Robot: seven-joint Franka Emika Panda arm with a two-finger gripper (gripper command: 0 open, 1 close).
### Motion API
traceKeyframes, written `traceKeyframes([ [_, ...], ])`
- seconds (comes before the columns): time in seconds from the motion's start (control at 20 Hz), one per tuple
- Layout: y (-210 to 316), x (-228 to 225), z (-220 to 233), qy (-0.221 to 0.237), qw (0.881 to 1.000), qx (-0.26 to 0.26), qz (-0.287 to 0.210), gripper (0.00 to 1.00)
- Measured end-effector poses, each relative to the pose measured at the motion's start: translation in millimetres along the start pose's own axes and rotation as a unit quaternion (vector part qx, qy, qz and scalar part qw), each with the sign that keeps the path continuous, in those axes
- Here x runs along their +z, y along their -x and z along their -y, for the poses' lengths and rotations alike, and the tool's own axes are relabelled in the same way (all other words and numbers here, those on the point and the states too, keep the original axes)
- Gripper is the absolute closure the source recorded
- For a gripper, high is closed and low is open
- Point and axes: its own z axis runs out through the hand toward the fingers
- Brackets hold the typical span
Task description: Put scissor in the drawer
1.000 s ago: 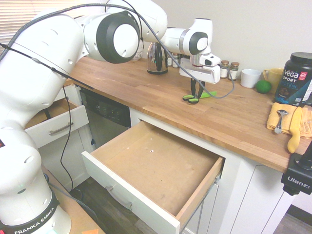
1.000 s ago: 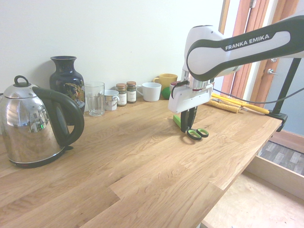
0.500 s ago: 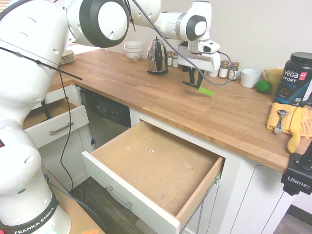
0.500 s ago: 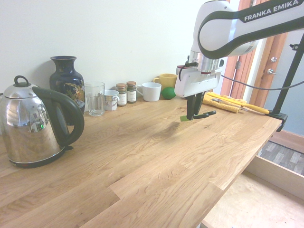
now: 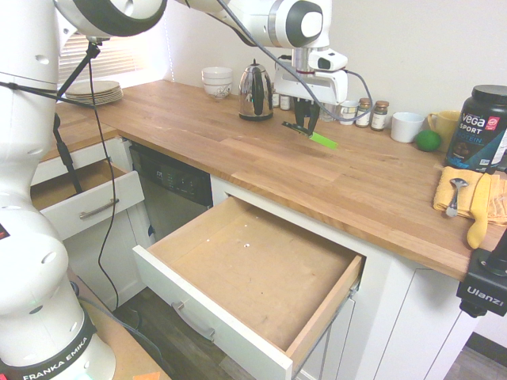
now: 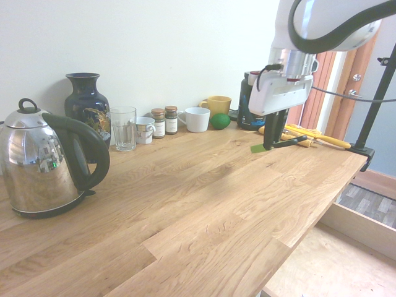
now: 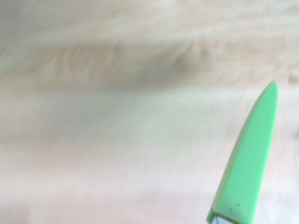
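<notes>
Steel kettle (image 6: 46,162), dark vase (image 6: 86,105), glass (image 6: 124,128) — spice jars (image 6: 165,120), white mug (image 6: 197,119) along the wall.

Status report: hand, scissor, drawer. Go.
Hand shut on scissor, held clear above the countertop. Green blade cover shows in wrist view. Drawer open, interior bare. Nothing seen between hand and drawer.

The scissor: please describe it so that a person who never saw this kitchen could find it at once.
Look above the long wooden countertop, in front of the steel kettle and the spice jars. There the gripper holds the scissor clear of the wood, roughly level. Its bright green blade cover sets it apart; the only other green thing is a round fruit beside the mugs.
</notes>
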Motion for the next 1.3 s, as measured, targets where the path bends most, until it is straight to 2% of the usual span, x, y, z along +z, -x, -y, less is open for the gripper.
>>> traceKeyframes([
  [0.15,32,-23,-28,0.007,0.999,-0.049,0.014,1.0],
  [0.25,50,-32,-51,0.008,0.998,-0.061,0.019,1.0],
  [0.7,127,-20,-160,0.012,0.999,-0.038,0.031,1.0],
  [0.95,172,26,-210,0.014,0.999,-0.027,0.037,1.0],
  [1.3,187,100,-222,0.022,0.998,-0.022,0.045,1.0],
])
